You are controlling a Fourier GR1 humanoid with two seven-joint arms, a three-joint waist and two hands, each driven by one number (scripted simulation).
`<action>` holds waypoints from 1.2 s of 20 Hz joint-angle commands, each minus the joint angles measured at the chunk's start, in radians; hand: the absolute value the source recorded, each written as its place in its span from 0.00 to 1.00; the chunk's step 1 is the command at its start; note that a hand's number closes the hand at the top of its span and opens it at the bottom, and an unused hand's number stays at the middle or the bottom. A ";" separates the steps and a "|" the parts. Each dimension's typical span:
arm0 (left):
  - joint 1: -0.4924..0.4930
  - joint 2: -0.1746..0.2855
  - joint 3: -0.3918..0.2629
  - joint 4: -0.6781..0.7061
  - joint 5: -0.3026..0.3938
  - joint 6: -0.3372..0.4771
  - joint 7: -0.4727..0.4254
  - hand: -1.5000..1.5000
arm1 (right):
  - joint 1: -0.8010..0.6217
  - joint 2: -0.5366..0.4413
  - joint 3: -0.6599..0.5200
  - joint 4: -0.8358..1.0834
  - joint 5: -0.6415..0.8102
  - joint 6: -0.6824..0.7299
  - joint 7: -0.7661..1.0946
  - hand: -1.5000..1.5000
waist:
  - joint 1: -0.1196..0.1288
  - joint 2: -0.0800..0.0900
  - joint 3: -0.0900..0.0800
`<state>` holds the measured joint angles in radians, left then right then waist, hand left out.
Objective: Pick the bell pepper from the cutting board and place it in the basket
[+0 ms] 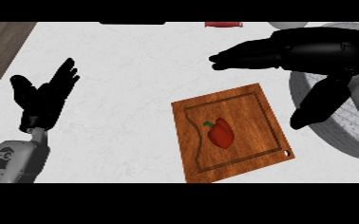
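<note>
Clearly the bell pepper (222,134) is not yet taken; it lies on its side near the middle of the cutting board (259,147), inside the carved groove, with the green stem turned to the upper left. The right hand (308,52) holds nothing; its fingers are stretched out straight toward the left and the thumb hangs down apart from them, so the hand is released and wide, which I judge as a preparation to close around the pepper. It hovers beyond the far edge of the board, and its thumb covers a part of the basket (336,133), the pale round container just beside the board's right side (this near placement makes the carry short, I think). The left hand (43,99) rests at the view's left, fingers up and relaxed, well apart from the board; I suppose it has no role, because pepper and basket are both on the right side. For the next move the right hand needs to come down over the pepper; the fruit is smooth and rounded, so it could roll or slip if the fingers meet it off the centre.
</note>
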<state>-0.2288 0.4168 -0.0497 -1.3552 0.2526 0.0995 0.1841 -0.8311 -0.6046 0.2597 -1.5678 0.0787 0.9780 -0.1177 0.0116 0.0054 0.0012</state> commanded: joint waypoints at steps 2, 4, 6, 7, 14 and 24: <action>0.031 -0.008 0.016 -0.018 -0.010 -0.004 -0.004 0.50 | 0.151 0.038 0.045 -0.048 0.134 -0.057 -0.190 0.00 | -0.003 -0.003 0.000; 0.008 0.002 0.018 -0.023 -0.013 -0.009 0.018 0.50 | 0.194 0.087 0.105 -0.010 0.231 -0.163 -0.241 0.00 | 0.003 0.000 0.000; 0.011 0.000 0.036 0.041 -0.014 -0.032 -0.026 0.50 | 0.210 0.136 0.148 0.002 0.273 -0.229 -0.253 0.00 | -0.002 0.000 -0.001; -0.047 -0.007 0.038 0.037 -0.021 -0.026 -0.003 0.50 | 0.189 0.093 0.098 0.038 0.258 -0.201 -0.323 0.00 | -0.007 -0.001 -0.001; 0.028 -0.007 0.071 -0.003 -0.006 -0.066 -0.003 0.50 | 0.233 0.237 0.175 0.186 0.335 -0.299 -0.345 0.00 | 0.000 -0.004 -0.001; -0.019 -0.044 0.087 0.027 -0.076 -0.057 -0.002 0.50 | 0.190 0.283 0.258 0.337 0.584 -0.369 -0.408 0.00 | -0.007 -0.004 -0.001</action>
<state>-0.2237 0.3815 0.0183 -1.3617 0.1941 0.0557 0.2038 -0.6285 -0.3474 0.5090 -1.2757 0.5889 0.5982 -0.4833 0.0073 0.0017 0.0002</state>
